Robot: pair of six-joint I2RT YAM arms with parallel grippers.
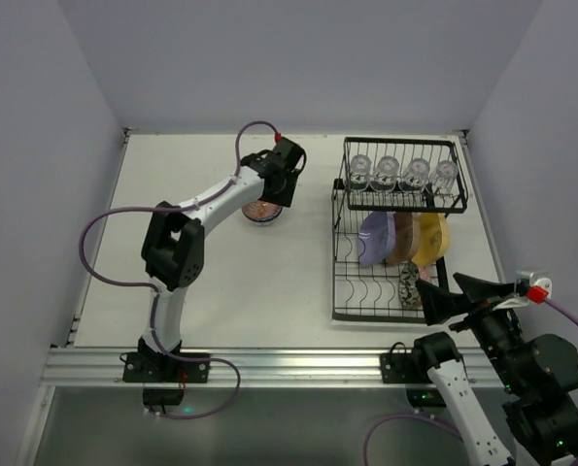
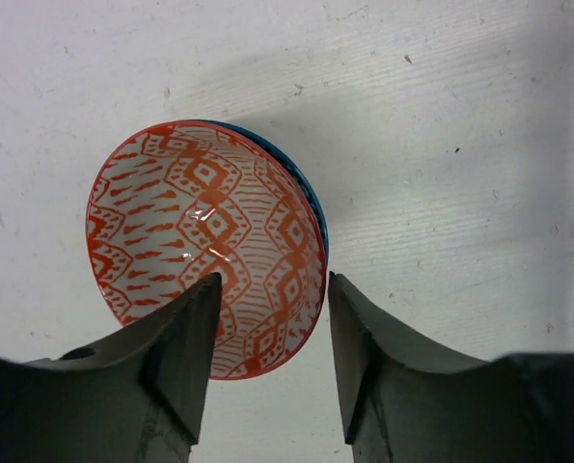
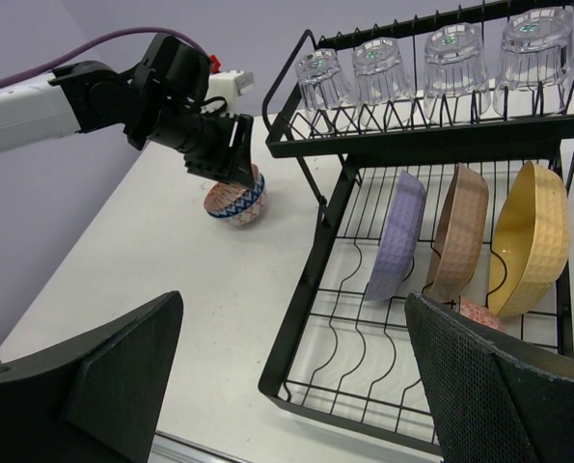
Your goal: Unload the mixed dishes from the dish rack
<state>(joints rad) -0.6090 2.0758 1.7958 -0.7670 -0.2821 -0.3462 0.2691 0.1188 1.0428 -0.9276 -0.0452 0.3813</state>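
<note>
The white table (image 1: pixel 250 291) bears the dish rack (image 1: pixel 366 286) and stacked bowls (image 1: pixel 262 212).

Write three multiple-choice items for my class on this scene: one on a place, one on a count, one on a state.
1. Where do the small clear glasses stand?
A. on the white table
B. on the upper shelf of the black wire dish rack
C. in the rack's lower tier

2. How many rounded-square plates stand in the lower tier?
A. three
B. two
C. five

3. What state is the right gripper in?
A. shut on a glass
B. shut on the yellow plate
C. open, holding nothing

Key:
1 B: all four sit upside down on that shelf.
2 A: one lavender, one brown, one yellow.
3 C: its fingers stand wide apart, gripping nothing.
</note>
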